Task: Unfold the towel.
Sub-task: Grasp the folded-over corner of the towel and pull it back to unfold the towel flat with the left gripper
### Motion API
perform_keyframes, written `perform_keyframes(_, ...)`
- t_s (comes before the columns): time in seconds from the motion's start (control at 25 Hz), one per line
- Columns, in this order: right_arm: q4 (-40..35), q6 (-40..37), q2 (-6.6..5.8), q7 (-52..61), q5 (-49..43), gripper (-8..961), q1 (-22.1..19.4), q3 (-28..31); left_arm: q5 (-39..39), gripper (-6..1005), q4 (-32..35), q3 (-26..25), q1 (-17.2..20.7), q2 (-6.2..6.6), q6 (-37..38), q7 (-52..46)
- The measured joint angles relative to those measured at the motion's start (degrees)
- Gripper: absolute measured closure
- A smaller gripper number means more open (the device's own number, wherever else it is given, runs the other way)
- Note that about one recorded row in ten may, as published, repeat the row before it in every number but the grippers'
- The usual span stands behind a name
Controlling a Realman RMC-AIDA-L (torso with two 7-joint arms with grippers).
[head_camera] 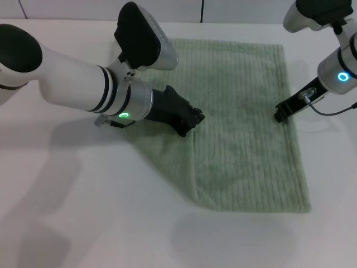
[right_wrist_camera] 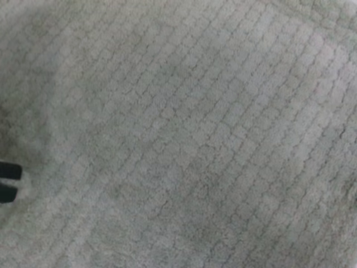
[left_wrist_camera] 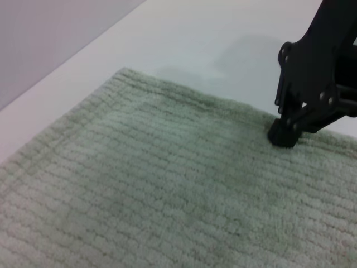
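The pale green ribbed towel (head_camera: 245, 139) lies on the white table, still partly folded, with a fold line down its left part and a slanted flap (head_camera: 164, 156) lying out to the left. My left gripper (head_camera: 194, 120) is low on the towel at the top of that fold line, shut on the cloth. My right gripper (head_camera: 280, 115) is at the towel's right hem, fingers together on the edge. The left wrist view shows the right gripper (left_wrist_camera: 285, 134) with its tip on the towel (left_wrist_camera: 167, 184). Towel (right_wrist_camera: 195, 139) fills the right wrist view.
The white table (head_camera: 83, 223) surrounds the towel on the left, front and right. A wall (head_camera: 234, 10) runs along the table's far edge. The left arm (head_camera: 72, 78) reaches over the towel's back left corner.
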Motion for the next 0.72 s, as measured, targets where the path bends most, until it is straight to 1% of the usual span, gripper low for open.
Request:
perform_keyframes(0.32, 0.0, -0.1, 0.00, 0.0, 0.0, 952, 0.0, 0.0, 0.0, 941, -3.3, -0.1, 1.9, 0.11, -1.8, 0.1)
perform_keyframes(0.4, 0.0, -0.1, 0.00, 0.0, 0.0, 952, 0.0, 0.0, 0.1, 942, -4.8, -1.0, 2.8, 0.14, -3.2, 0.1)
perform_keyframes(0.48, 0.0, -0.1, -0.04, 0.0, 0.0, 952, 0.0, 0.0, 0.1, 942, -4.8, -1.0, 2.8, 0.14, -3.2, 0.1)
perform_keyframes(0.6, 0.0, -0.1, -0.09, 0.0, 0.0, 952, 0.0, 0.0, 0.3, 942, -6.8, -2.8, 4.3, 0.26, -5.0, 0.2)
perform_keyframes(0.72, 0.0, -0.1, -0.09, 0.0, 0.0, 952, 0.0, 0.0, 0.3, 942, -7.1, -3.1, 4.5, 0.27, -5.3, 0.2)
